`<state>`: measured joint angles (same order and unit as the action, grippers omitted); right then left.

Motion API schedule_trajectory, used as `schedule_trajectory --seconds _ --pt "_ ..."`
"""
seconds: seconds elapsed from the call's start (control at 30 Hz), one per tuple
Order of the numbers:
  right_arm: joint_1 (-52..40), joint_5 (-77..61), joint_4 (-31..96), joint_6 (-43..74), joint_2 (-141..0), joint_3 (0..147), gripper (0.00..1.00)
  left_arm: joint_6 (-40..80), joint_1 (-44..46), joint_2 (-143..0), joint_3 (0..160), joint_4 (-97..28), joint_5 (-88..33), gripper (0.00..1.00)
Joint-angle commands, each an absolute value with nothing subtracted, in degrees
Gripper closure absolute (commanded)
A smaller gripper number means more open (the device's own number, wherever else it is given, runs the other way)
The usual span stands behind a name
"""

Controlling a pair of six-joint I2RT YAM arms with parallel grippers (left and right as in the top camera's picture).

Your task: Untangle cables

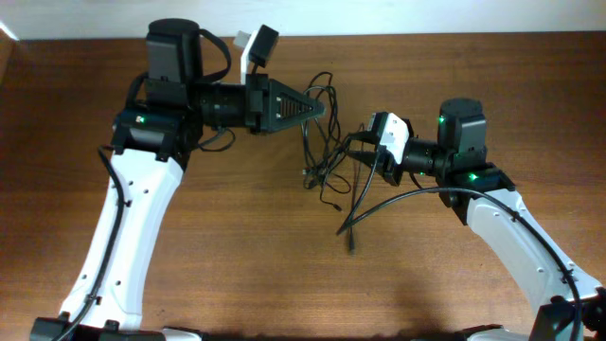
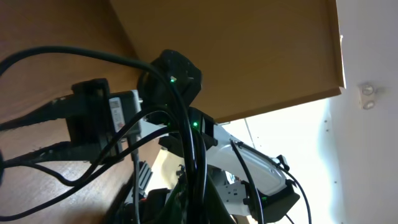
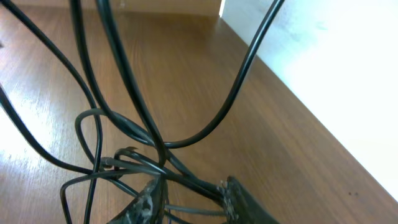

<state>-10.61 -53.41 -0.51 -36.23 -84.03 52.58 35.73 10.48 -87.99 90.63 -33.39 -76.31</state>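
Held stock: my left gripper (image 1: 320,109), clamped shut on tangled black cables (image 1: 317,159) over the wooden table (image 1: 237,256); my right gripper (image 3: 189,202), jaws straddling strands, grip undeterminable.

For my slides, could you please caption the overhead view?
Left gripper holds the cables up over the table; right gripper reaches in among them.
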Motion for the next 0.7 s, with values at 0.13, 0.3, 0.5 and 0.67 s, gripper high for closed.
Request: schedule_trajectory --seconds 0.13,0.3,0.5,0.67 --pt "-13.06 -53.49 0.62 -36.25 -84.29 53.15 0.55 40.66 12.38 -88.16 91.18 -32.95 -74.98 1.00" --pt "-15.05 -53.32 1.10 -36.25 -84.40 53.04 0.59 44.80 12.38 -88.16 91.18 -31.42 -74.08 1.00" --pt "-15.05 -54.61 0.80 -36.23 -84.90 53.06 0.96 45.80 12.38 -88.16 91.18 -29.08 -73.38 1.00" --pt "-15.03 -65.01 -12.80 -25.02 -84.90 53.06 0.96 43.68 12.40 -88.18 91.18 -29.12 -71.53 1.00"
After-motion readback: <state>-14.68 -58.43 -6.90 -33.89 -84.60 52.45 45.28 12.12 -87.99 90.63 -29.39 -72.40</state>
